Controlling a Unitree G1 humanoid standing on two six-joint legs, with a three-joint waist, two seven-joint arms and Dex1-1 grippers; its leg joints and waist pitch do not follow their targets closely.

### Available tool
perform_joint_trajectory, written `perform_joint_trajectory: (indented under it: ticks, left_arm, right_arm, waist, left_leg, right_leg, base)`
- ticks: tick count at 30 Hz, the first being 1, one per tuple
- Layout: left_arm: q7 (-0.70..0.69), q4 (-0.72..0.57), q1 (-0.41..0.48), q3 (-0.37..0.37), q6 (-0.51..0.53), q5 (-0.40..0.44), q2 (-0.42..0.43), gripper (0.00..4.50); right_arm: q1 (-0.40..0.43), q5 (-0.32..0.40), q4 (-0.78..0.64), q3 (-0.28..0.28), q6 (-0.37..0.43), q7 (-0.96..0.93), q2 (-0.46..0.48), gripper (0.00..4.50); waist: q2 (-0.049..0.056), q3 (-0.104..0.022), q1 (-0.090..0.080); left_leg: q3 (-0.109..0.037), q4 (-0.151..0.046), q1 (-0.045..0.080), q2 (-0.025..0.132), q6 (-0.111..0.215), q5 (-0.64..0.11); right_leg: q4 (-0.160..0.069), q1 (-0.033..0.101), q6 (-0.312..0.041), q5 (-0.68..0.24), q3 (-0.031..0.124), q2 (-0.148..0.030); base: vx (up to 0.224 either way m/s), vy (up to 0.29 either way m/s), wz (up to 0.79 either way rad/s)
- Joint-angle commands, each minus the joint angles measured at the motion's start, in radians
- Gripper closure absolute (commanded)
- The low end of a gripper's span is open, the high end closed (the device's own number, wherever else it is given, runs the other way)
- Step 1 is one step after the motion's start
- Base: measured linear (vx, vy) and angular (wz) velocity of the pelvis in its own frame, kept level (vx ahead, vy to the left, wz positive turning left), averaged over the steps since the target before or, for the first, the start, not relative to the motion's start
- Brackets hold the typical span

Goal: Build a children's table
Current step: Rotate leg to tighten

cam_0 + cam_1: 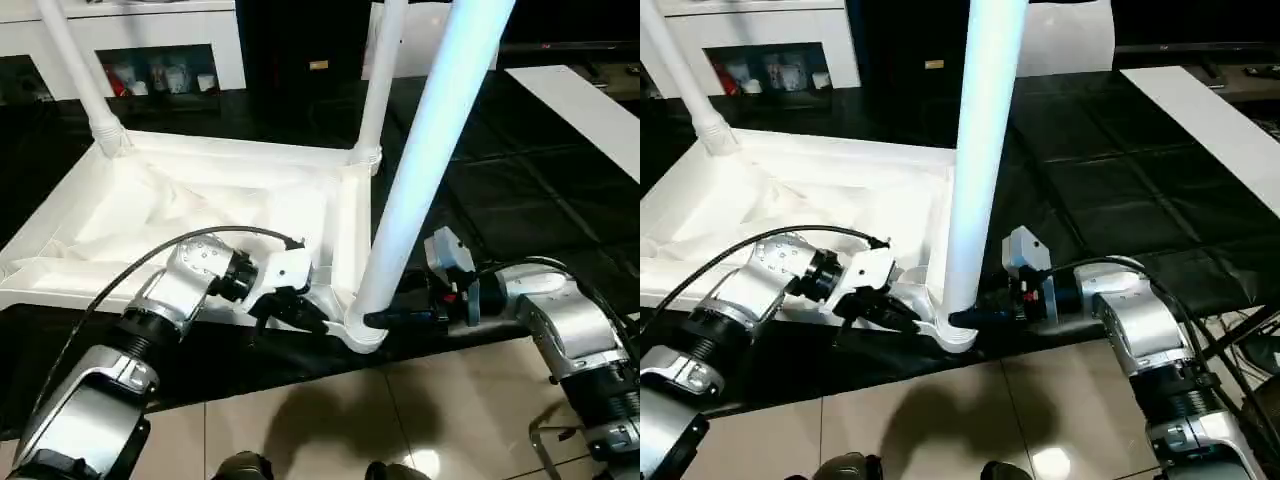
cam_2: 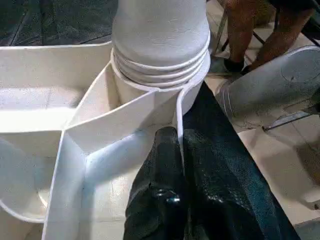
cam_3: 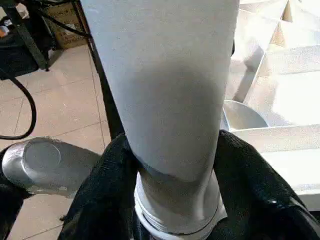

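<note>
The children's table lies upside down: its white tabletop (image 1: 200, 210) has the ribbed underside facing up. Two legs (image 1: 80, 70) (image 1: 380, 80) stand in the far corner sockets. A third leg (image 1: 430, 150) rises from the near right corner socket (image 1: 362, 330). My left gripper (image 1: 300, 315) is shut on the tabletop's thin rim (image 2: 177, 112) right beside that socket. My right gripper (image 1: 385, 318) reaches in from the right, its black fingers (image 3: 110, 190) pressed against both sides of the leg's base (image 3: 175, 200).
The tabletop rests on a black-covered work table (image 1: 520, 200), its near corner at the table's front edge. Tiled floor (image 1: 400, 420) lies below. A white cabinet (image 1: 150, 50) stands behind, and a white board (image 1: 590, 110) at far right. A person's legs (image 2: 260, 35) are nearby.
</note>
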Motion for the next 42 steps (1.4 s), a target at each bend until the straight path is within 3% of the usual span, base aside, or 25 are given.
perform_joint_trajectory:
  ticks: [1,4,7,8,9,10,11,12,13,14,15,16,17,18,19,20,22,25,28,31,33,35,37,40,42]
  left_arm:
    - [-0.005,0.01,-0.012,-0.033,0.009,0.026,-0.012,4.5]
    - [0.04,0.015,-0.015,-0.02,0.036,0.029,-0.026,4.5]
    - [0.186,0.022,-0.027,0.024,0.141,0.031,-0.073,4.5]
    - [0.266,0.011,-0.031,0.049,0.212,0.026,-0.107,4.5]
    - [0.286,0.008,-0.032,0.055,0.229,0.025,-0.116,4.5]
    - [0.323,0.0,-0.032,0.065,0.26,0.024,-0.132,4.5]
    - [0.323,0.0,-0.032,0.065,0.26,0.024,-0.132,4.5]
    - [0.456,-0.013,-0.041,0.106,0.345,0.018,-0.197,4.5]
    - [0.456,-0.013,-0.041,0.106,0.345,0.018,-0.197,4.5]
    - [0.489,-0.017,-0.043,0.118,0.368,0.016,-0.214,4.5]
    - [0.541,-0.018,-0.05,0.131,0.396,0.018,-0.241,4.5]
    - [0.552,-0.018,-0.051,0.133,0.402,0.018,-0.247,4.5]
    - [0.688,-0.006,-0.074,0.184,0.455,0.009,-0.319,4.5]
    - [0.743,0.004,-0.086,0.205,0.466,0.007,-0.344,4.5]
    - [0.758,0.006,-0.089,0.211,0.468,0.006,-0.351,4.5]
    - [0.823,0.018,-0.105,0.24,0.471,0.001,-0.379,4.5]
    - [0.883,0.023,-0.119,0.266,0.469,0.001,-0.403,4.5]
    - [0.887,0.013,-0.121,0.264,0.46,0.01,-0.4,4.5]
    - [0.842,-0.008,-0.101,0.235,0.451,0.036,-0.371,4.5]
    - [0.826,-0.024,-0.081,0.22,0.451,0.05,-0.353,4.5]
    - [0.782,-0.046,-0.053,0.2,0.439,0.055,-0.324,4.5]
    - [0.738,-0.059,-0.034,0.18,0.42,0.057,-0.298,4.5]
    - [0.68,-0.058,-0.02,0.162,0.38,0.057,-0.267,4.5]
    - [0.618,-0.055,-0.011,0.144,0.349,0.055,-0.235,4.5]
    - [0.559,-0.05,-0.006,0.125,0.302,0.056,-0.206,4.5]
  right_arm:
    - [0.011,0.011,-0.011,0.032,0.012,0.03,0.004,2.56]
    - [0.035,0.029,-0.044,0.024,0.052,-0.006,0.018,2.57]
    - [0.09,0.028,-0.133,0.01,0.184,-0.18,0.079,2.57]
    - [0.109,0.002,-0.163,0.013,0.248,-0.285,0.124,2.57]
    - [0.113,-0.003,-0.169,0.014,0.262,-0.311,0.137,2.57]
    - [0.119,-0.012,-0.178,0.016,0.287,-0.354,0.162,2.57]
    - [0.119,-0.012,-0.178,0.016,0.287,-0.354,0.162,2.57]
    - [0.104,-0.022,-0.156,-0.037,0.397,-0.553,0.29,2.57]
    - [0.104,-0.022,-0.156,-0.037,0.397,-0.553,0.29,2.57]
    - [0.098,-0.024,-0.147,-0.055,0.426,-0.609,0.325,2.57]
    - [0.086,-0.028,-0.136,-0.072,0.45,-0.675,0.372,2.57]
    - [0.084,-0.028,-0.134,-0.075,0.455,-0.688,0.382,2.57]
    - [0.042,-0.04,-0.089,-0.113,0.481,-0.836,0.487,2.57]
    - [0.023,-0.048,-0.069,-0.122,0.483,-0.887,0.521,2.57]
    - [0.018,-0.051,-0.063,-0.124,0.483,-0.901,0.53,2.57]
    - [-0.007,-0.059,-0.035,-0.141,0.475,-0.963,0.567,2.57]
    - [-0.027,-0.084,-0.015,-0.155,0.456,-1.006,0.597,2.57]
    - [-0.03,-0.1,-0.004,-0.155,0.411,-1.013,0.596,2.57]
    - [-0.014,-0.123,-0.01,-0.152,0.367,-1.0,0.574,1.87]
    - [0.006,-0.134,-0.031,-0.15,0.346,-0.992,0.555,1.73]
    - [0.042,-0.144,-0.073,-0.132,0.308,-0.948,0.505,1.44]
    - [0.068,-0.137,-0.108,-0.128,0.289,-0.905,0.464,1.38]
    - [0.092,-0.129,-0.141,-0.13,0.261,-0.851,0.417,1.11]
    - [0.111,-0.122,-0.17,-0.132,0.239,-0.795,0.367,0.91]
    - [0.123,-0.114,-0.191,-0.134,0.217,-0.736,0.323,0.68]
  waist:
    - [-0.011,-0.065,-0.006]
    - [-0.01,-0.063,-0.005]
    - [-0.004,-0.056,-0.004]
    - [-0.005,-0.052,-0.006]
    - [0.002,-0.045,-0.015]
    - [0.001,-0.045,-0.018]
    - [-0.002,-0.044,-0.023]
    - [-0.002,-0.042,-0.028]
    - [0.008,-0.039,-0.038]
    - [0.002,-0.038,-0.046]
    - [0.003,-0.037,-0.057]
    - [0.01,-0.037,-0.069]
    - [0.016,-0.04,-0.079]
    - [0.022,-0.037,-0.087]
    - [0.022,-0.041,-0.102]
    - [0.027,-0.044,-0.105]
    - [0.023,-0.044,-0.114]
    - [0.018,-0.044,-0.11]
    - [0.016,-0.051,-0.104]
    - [0.017,-0.054,-0.098]
    - [0.016,-0.056,-0.093]
    - [0.014,-0.057,-0.093]
    - [0.01,-0.064,-0.091]
    - [0.01,-0.07,-0.086]
    - [0.011,-0.071,-0.073]
  left_leg:
    - [-0.012,-0.068,0.019,0.042,0.06,-0.213]
    - [-0.012,-0.069,0.018,0.043,0.059,-0.216]
    - [-0.015,-0.077,0.019,0.041,0.037,-0.26]
    - [-0.017,-0.081,0.025,0.04,0.014,-0.298]
    - [-0.022,-0.085,0.027,0.037,-0.009,-0.357]
    - [-0.027,-0.086,0.031,0.034,-0.017,-0.382]
    - [-0.033,-0.086,0.035,0.031,-0.025,-0.41]
    - [-0.034,-0.087,0.035,0.03,-0.029,-0.414]
    - [-0.038,-0.086,0.039,0.027,-0.041,-0.452]
    - [-0.044,-0.085,0.041,0.024,-0.044,-0.471]
    - [-0.052,-0.089,0.032,0.023,-0.047,-0.488]
    - [-0.058,-0.095,0.032,0.025,-0.049,-0.516]
    - [-0.065,-0.097,0.032,0.025,-0.048,-0.541]
    - [-0.068,-0.099,0.028,0.026,-0.054,-0.56]
    - [-0.079,-0.103,0.027,0.025,-0.058,-0.597]
    - [-0.082,-0.104,0.029,0.027,-0.053,-0.602]
    - [-0.077,-0.104,0.026,0.025,-0.039,-0.585]
    - [-0.066,-0.097,0.031,0.018,-0.013,-0.542]
    - [-0.057,-0.098,0.023,0.02,0.004,-0.463]
    - [-0.052,-0.099,0.017,0.023,0.015,-0.409]
    - [-0.05,-0.099,0.016,0.025,0.019,-0.383]
    - [-0.05,-0.097,0.004,0.023,0.031,-0.355]
    - [-0.048,-0.091,0.001,0.024,0.045,-0.313]
    - [-0.038,-0.081,0.011,0.026,0.065,-0.259]
    - [-0.034,-0.075,0.006,0.023,0.084,-0.216]
  right_leg:
    - [-0.058,0.044,-0.238,-0.28,0.033,-0.049]
    - [-0.057,0.044,-0.24,-0.278,0.034,-0.047]
    - [-0.068,0.042,-0.217,-0.353,0.035,-0.048]
    - [-0.076,0.038,-0.194,-0.421,0.035,-0.048]
    - [-0.084,0.034,-0.174,-0.503,0.033,-0.048]
    - [-0.09,0.034,-0.157,-0.556,0.03,-0.052]
    - [-0.101,0.032,-0.118,-0.642,0.026,-0.055]
    - [-0.104,0.031,-0.106,-0.663,0.027,-0.054]
    - [-0.115,0.02,-0.092,-0.713,0.022,-0.053]
    - [-0.122,0.021,-0.072,-0.748,0.014,-0.053]
    - [-0.122,0.03,-0.05,-0.759,0.007,-0.052]
    - [-0.124,0.03,-0.048,-0.74,0.003,-0.05]
    - [-0.125,0.038,-0.052,-0.71,-0.004,-0.051]
    - [-0.123,0.036,-0.064,-0.69,-0.007,-0.05]
    - [-0.13,0.046,-0.059,-0.661,-0.024,-0.048]
    - [-0.13,0.05,-0.066,-0.609,-0.026,-0.05]
    - [-0.132,0.049,-0.089,-0.55,-0.023,-0.051]
    - [-0.139,0.038,-0.101,-0.56,-0.012,-0.055]
    - [-0.129,0.043,-0.129,-0.493,0.0,-0.055]
    - [-0.12,0.047,-0.149,-0.445,0.006,-0.055]
    - [-0.114,0.05,-0.157,-0.409,0.008,-0.055]
    - [-0.108,0.06,-0.16,-0.392,0.008,-0.055]
    - [-0.103,0.063,-0.162,-0.355,0.012,-0.057]
    - [-0.093,0.054,-0.205,-0.278,0.017,-0.051]
    - [-0.089,0.057,-0.221,-0.262,0.016,-0.052]
  base:
    - [0.0,0.0,0.0]
    - [0.0,0.0,0.0]
    - [0.0,0.0,0.0]
    - [0.0,0.0,0.0]
    - [0.0,0.0,0.0]
    - [0.0,0.0,0.0]
    - [0.0,0.0,0.0]
    - [0.0,0.0,0.0]
    - [0.0,0.0,0.0]
    - [0.0,0.0,0.0]
    - [0.0,0.0,0.0]
    - [0.0,0.0,0.0]
    - [0.0,0.0,0.0]
    - [0.0,0.0,0.0]
    - [0.0,0.0,0.0]
    - [0.0,0.0,0.0]
    - [0.0,0.0,0.0]
    - [0.0,0.0,0.0]
    - [0.0,0.0,0.0]
    - [0.0,0.0,0.0]
    - [0.0,0.0,0.0]
    - [0.0,0.0,0.0]
    - [0.0,0.0,0.0]
    - [0.0,0.0,0.0]
    - [0.0,0.0,0.0]
